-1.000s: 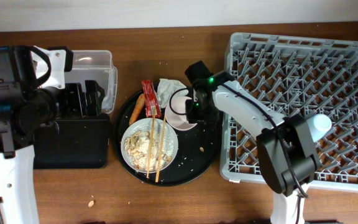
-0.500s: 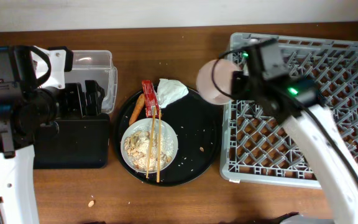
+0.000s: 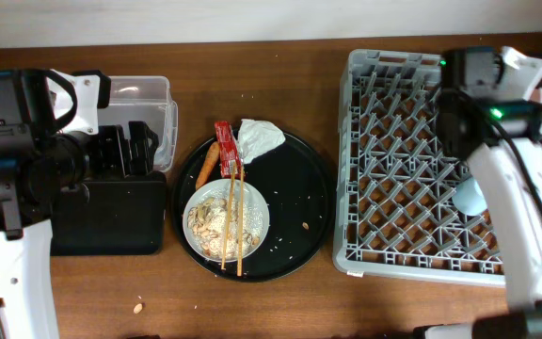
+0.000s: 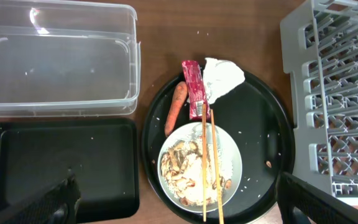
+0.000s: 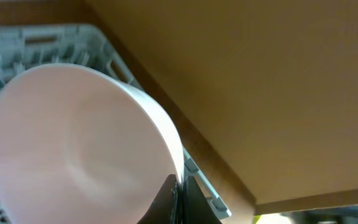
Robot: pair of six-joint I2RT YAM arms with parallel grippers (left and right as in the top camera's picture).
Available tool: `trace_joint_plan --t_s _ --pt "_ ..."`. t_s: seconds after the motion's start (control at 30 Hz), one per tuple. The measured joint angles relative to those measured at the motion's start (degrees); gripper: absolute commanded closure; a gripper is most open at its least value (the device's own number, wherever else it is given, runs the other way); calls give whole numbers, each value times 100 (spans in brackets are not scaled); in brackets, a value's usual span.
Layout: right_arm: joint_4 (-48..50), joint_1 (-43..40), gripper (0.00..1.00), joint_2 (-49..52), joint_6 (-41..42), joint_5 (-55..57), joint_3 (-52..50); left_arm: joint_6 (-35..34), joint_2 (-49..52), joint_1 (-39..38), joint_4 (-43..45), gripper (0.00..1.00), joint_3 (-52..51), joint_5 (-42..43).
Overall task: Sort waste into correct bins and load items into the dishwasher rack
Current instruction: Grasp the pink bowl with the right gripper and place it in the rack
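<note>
Tabletop (image 3: pixel 252 56): cup (image 3: pixel 469 196) racked, your right gripper (image 5: pixel 178 190) pinching bowl (image 5: pixel 73 143) at rack (image 3: pixel 393 141), left gripper (image 3: pixel 128 151) spread; dish (image 3: pixel 263 226), chopsticks (image 3: pixel 231 221), waste (image 3: pixel 260 138) remain.

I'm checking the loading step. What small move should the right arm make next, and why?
Probably lower the small white bowl between the pegs, then open. The right gripper pinches its rim, and the bowl hangs tilted over the dishwasher rack, seemingly not set down yet.
</note>
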Motion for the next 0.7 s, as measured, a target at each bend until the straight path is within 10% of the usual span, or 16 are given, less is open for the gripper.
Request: trace_joint_plan --t_s 0.5,0.7 --pt "42 894 96 1823 -177 127 0 0 0 0 2 1 -2 0" --pt "-457 1528 39 1875 -151 -188 0 0 0 0 2 1 -2 0"
